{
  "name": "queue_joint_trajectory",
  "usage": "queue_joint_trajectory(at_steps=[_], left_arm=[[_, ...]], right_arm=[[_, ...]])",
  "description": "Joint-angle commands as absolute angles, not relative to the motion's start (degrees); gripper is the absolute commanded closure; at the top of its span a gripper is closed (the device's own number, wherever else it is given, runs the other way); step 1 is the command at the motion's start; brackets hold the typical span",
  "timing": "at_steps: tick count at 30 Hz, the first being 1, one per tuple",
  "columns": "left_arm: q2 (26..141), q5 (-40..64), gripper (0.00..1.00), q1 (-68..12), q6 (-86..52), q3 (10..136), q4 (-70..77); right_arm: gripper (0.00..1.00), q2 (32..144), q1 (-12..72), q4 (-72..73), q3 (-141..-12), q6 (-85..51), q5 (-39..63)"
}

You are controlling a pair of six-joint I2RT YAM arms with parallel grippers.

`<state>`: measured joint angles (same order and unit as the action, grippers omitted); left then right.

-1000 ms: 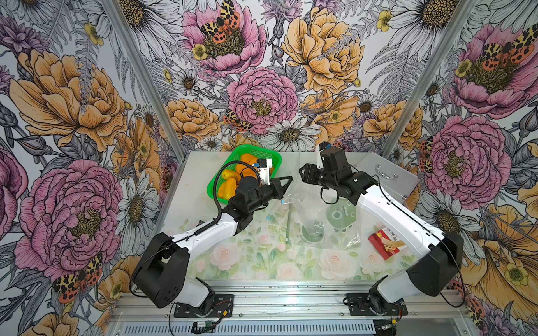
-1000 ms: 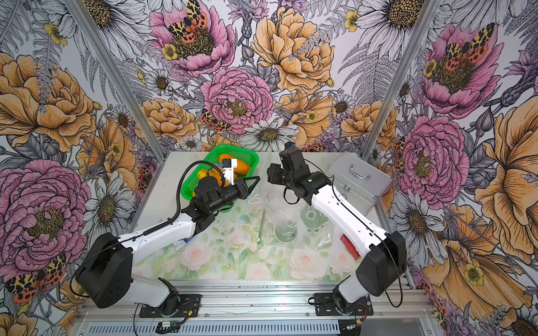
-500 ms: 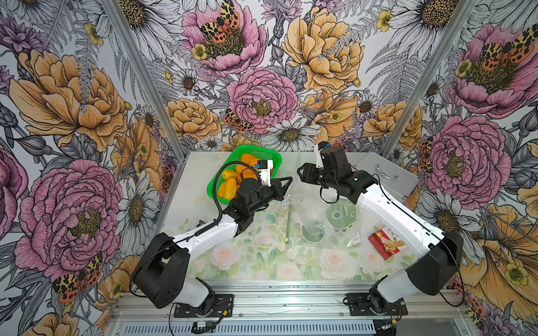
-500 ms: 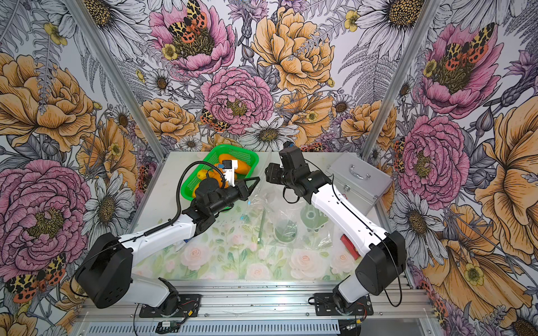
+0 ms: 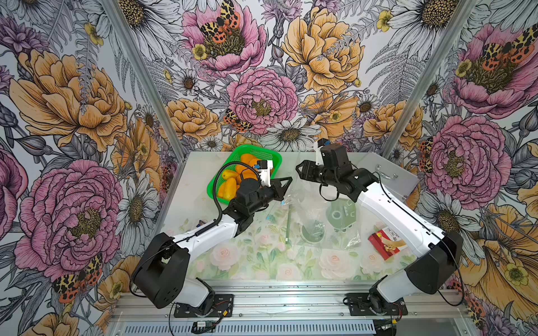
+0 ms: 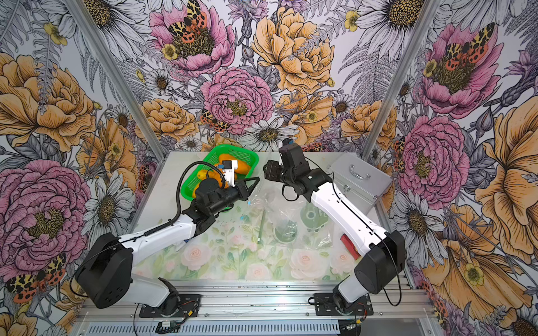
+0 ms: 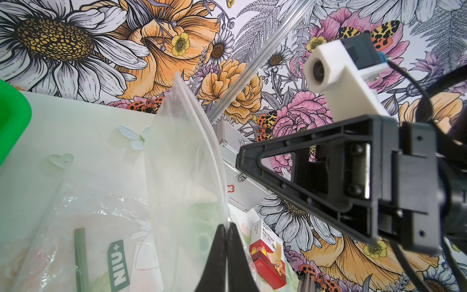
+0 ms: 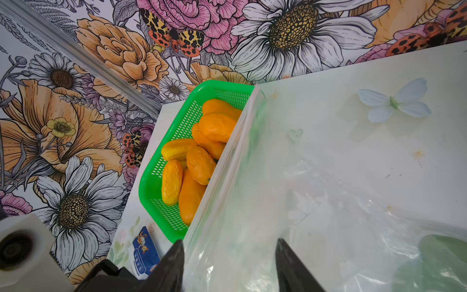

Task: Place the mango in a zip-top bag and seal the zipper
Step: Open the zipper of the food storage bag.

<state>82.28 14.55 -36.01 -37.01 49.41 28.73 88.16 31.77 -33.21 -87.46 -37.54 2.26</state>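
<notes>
Firmly, left gripper (image 7: pixel 228 228) pinches the bag (image 7: pixel 182 156) — right gripper (image 8: pixel 229 244) spread around it.

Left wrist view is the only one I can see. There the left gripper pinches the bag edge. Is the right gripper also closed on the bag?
Observer: No. The right wrist view shows the right gripper open, its jaws standing apart with the plastic of the zip-top bag between them.
Operator: Thank you. Is a mango inside the bag yet?
Observer: I see none in it. The mangoes lie in the green basket, beside the raised bag.
</notes>
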Motion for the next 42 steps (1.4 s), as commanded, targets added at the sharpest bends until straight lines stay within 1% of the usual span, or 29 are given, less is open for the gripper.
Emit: queue_joint_trajectory(at_steps=[1, 21, 24, 25, 27, 32, 33, 34, 35, 37, 40, 42], left_arm=[[80.9, 13.7, 1.00, -36.5, -35.7, 48.6, 30.0], [80.9, 14.5, 1.00, -37.4, -33.3, 48.4, 30.3], [80.6, 14.1, 1.00, -37.6, -33.0, 48.2, 30.3], [80.5, 13.7, 1.00, -37.6, -33.0, 48.1, 30.3], [80.3, 12.9, 1.00, -37.5, -33.1, 47.7, 30.4], [79.9, 10.2, 1.00, -37.4, -33.6, 46.7, 30.3], [79.9, 9.4, 1.00, -37.4, -34.0, 46.6, 30.2], [79.9, 8.8, 0.92, -37.2, -34.5, 46.6, 30.2], [80.1, 8.7, 0.81, -36.9, -35.1, 46.6, 30.1], [80.4, 9.0, 0.66, -36.4, -35.9, 47.1, 30.1], [81.0, 10.3, 0.50, -35.9, -36.4, 48.9, 30.0], [81.7, 11.5, 0.43, -35.8, -36.3, 50.3, 29.8]], right_arm=[[0.42, 89.6, 31.5, -32.9, -89.0, -37.6, 2.2], [0.44, 95.4, 31.3, -33.0, -91.8, -36.8, 2.1], [0.46, 96.2, 31.1, -33.0, -92.3, -36.8, 2.4], [0.49, 96.5, 31.1, -33.0, -92.3, -36.8, 2.6], [0.59, 96.8, 31.0, -33.0, -92.3, -36.6, 3.1], [0.97, 96.2, 31.0, -32.9, -91.8, -35.7, 3.4], [1.00, 96.0, 31.0, -32.9, -91.7, -35.4, 3.3], [1.00, 95.6, 30.9, -32.9, -91.7, -35.0, 3.2], [1.00, 95.2, 30.9, -32.9, -91.5, -34.4, 3.1], [1.00, 94.3, 31.0, -32.9, -91.3, -33.1, 3.0], [1.00, 92.9, 31.2, -32.8, -90.8, -30.8, 2.8], [1.00, 91.8, 31.3, -32.8, -90.4, -29.3, 2.5]])
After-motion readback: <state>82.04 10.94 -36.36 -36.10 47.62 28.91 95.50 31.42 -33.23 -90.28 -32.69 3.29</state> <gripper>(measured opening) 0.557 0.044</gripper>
